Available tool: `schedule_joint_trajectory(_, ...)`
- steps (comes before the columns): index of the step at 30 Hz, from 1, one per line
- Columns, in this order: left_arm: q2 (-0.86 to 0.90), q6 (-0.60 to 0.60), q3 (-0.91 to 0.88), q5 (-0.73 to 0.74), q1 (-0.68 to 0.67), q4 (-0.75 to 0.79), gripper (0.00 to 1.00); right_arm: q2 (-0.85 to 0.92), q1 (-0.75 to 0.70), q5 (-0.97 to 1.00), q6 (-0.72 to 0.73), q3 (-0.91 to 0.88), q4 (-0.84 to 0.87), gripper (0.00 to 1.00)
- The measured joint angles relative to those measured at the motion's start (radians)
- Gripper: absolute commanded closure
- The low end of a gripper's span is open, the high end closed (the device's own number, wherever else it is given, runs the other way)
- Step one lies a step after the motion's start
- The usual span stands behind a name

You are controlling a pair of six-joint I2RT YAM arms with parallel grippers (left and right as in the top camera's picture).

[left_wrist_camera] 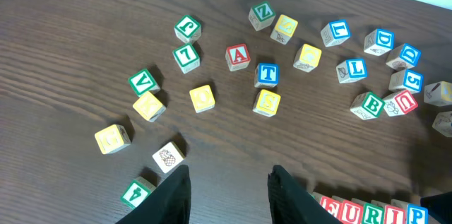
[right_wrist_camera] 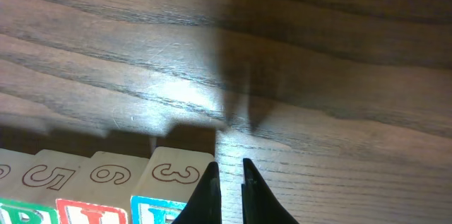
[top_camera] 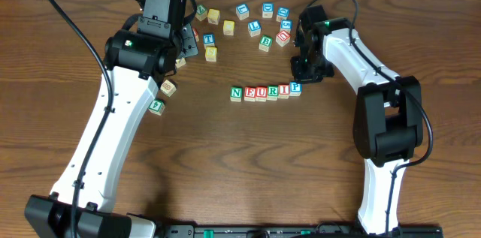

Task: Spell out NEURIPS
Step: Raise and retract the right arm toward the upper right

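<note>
Where blocks line up — NEURIP row point(top_camera: 265, 91), colored letters, S missing

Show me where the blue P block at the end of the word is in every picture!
Overhead: the blue P block ends the row's right side, mid-table, just below the right pincer.
Left wrist: bottom right corner, only partly in view.
Right wrist: bottom edge, left of the pincer tips, top face showing a 3.
Shared landmark: the letter row.
</note>
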Motion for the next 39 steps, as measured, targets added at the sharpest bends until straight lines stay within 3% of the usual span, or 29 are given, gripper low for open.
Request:
schedule_joint_trajectory(3,0.0,0.0,0.0,0.0,0.0,0.0,0.64,0.0,0.0,-0.003,-0.004,0.0,0.0,0.93)
schedule_joint_trajectory(8,0.0,0.004,0.0,0.0,0.0,0.0,0.64,0.0,0.0,-0.008,-0.012,0.001,-0.015,0.83)
schedule_joint_trajectory(14,0.0,0.021,0.0,0.0,0.0,0.0,0.6,0.001,-0.017,-0.016,-0.021,0.087,-0.134,0.52)
schedule_joint_trajectory(19,0.0,0.035,0.0,0.0,0.0,0.013,0.58,0.001,-0.04,-0.018,-0.023,0.237,-0.217,0.34)
schedule_joint_trajectory(27,0.0,0.06,0.0,0.008,0.011,0.046,0.56,0.001,-0.042,-0.019,-0.023,0.352,-0.28,0.3)
schedule_joint_trajectory(39,0.033,0.064,0.0,0.087,0.11,0.023,0.56,0.001,-0.042,-0.019,-0.023,0.355,-0.294,0.27)
